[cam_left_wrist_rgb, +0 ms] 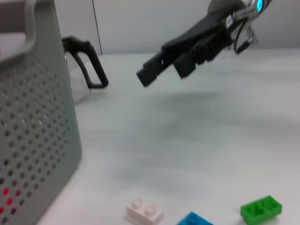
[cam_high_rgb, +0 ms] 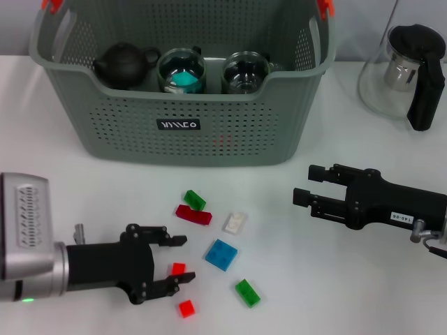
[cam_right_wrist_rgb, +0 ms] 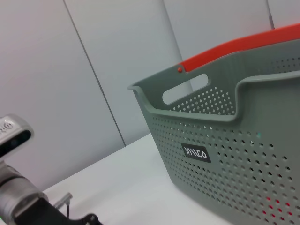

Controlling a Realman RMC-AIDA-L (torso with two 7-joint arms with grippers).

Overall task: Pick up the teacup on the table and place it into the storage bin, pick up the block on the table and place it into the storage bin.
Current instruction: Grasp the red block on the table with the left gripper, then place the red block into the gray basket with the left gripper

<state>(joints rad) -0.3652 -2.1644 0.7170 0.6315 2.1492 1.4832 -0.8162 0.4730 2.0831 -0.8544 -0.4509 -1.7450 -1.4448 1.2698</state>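
Straddling a small red block (cam_high_rgb: 179, 268) with the left gripper (cam_high_rgb: 183, 259), jaws spread and not yet clamped, block lying on the table between the fingertips. Hovering idle, released, the right gripper (cam_high_rgb: 307, 185) nearer the basket (cam_high_rgb: 188, 132).
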